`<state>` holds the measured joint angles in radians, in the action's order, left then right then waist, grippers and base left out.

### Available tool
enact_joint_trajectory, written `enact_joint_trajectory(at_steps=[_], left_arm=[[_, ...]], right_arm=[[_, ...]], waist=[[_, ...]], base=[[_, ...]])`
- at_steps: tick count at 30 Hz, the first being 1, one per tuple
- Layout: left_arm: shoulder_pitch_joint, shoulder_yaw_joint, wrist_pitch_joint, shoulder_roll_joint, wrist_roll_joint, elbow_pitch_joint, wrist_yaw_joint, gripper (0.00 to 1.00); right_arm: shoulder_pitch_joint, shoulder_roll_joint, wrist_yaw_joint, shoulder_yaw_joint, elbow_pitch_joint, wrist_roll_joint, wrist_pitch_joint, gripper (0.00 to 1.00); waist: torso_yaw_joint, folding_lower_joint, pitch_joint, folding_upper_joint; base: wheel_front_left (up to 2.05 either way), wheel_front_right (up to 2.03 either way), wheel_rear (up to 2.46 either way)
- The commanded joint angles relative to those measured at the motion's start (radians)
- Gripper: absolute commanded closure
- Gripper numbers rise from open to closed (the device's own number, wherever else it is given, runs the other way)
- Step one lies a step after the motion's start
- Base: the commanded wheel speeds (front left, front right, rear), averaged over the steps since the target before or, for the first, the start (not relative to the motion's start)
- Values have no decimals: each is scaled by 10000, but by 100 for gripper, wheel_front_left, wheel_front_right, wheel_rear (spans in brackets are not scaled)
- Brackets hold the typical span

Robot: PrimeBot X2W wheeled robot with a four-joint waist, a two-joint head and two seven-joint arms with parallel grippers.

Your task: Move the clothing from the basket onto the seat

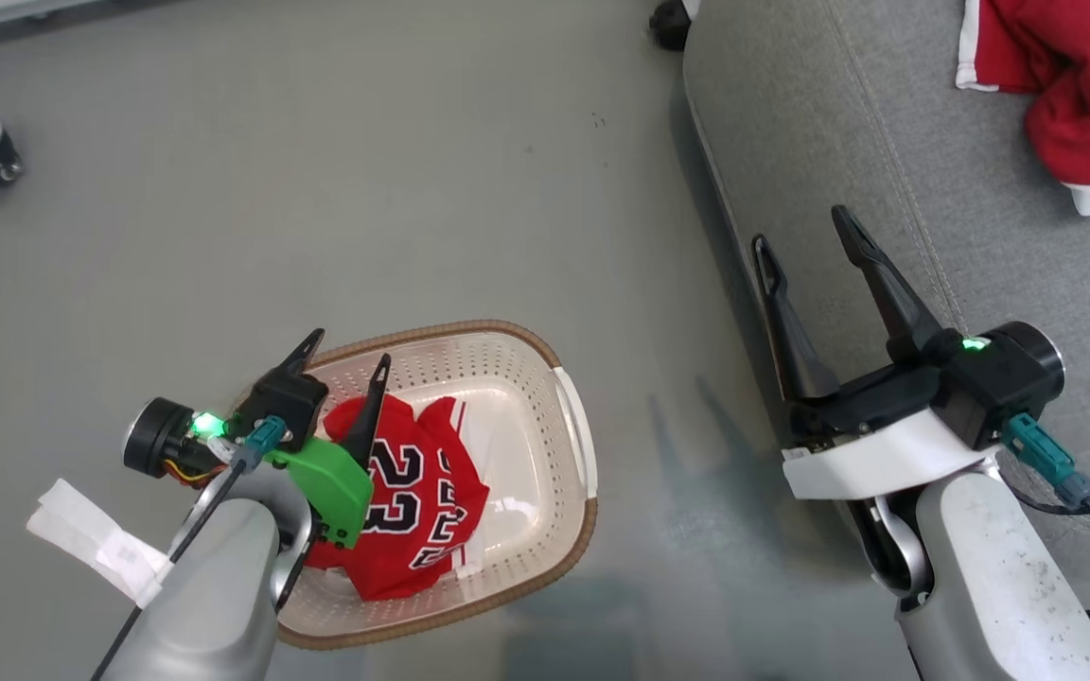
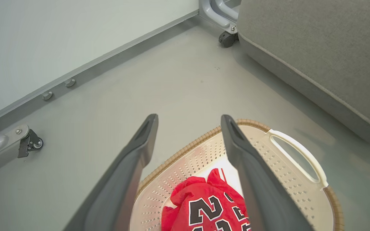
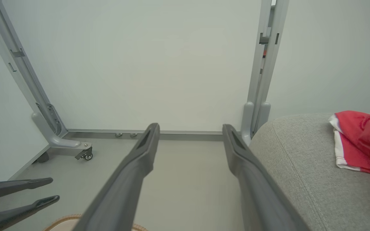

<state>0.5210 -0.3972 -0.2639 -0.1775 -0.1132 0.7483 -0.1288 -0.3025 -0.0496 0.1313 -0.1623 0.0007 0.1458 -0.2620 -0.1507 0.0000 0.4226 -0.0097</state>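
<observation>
Left gripper [image 1: 351, 346] is hanging fully spread and empty over the left side of the oval cream perforated plastic basket with brown woven-look rim [image 1: 588, 530]. Crumpled red jersey [image 1: 422, 492] is lying inside it, showing "23" in black-and-white numerals. Right gripper [image 1: 799, 227] is also gaping wide, holding nothing, above the rounded edge of the large grey fabric seat cushion [image 1: 886, 189]. Plain red white-trimmed garment [image 1: 1075, 85] is resting on that cushion. Bare grey floor [image 1: 413, 189] is separating basket and seat.
</observation>
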Motion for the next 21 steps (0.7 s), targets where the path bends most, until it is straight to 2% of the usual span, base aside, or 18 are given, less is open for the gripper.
enact_joint_trajectory(at_steps=[1,21], left_arm=[[346,-70,-8,-114,-86,234,-25,0],[2751,-1579,-8,-754,-133,4074,-25,0]], right_arm=[[-204,-16,-10,3,-96,47,-47,0],[-1582,-14,-11,-270,-777,349,-46,0]], waist=[[-600,0,922,97],[-1513,0,3862,97]], base=[[0,0,0],[0,0,0]])
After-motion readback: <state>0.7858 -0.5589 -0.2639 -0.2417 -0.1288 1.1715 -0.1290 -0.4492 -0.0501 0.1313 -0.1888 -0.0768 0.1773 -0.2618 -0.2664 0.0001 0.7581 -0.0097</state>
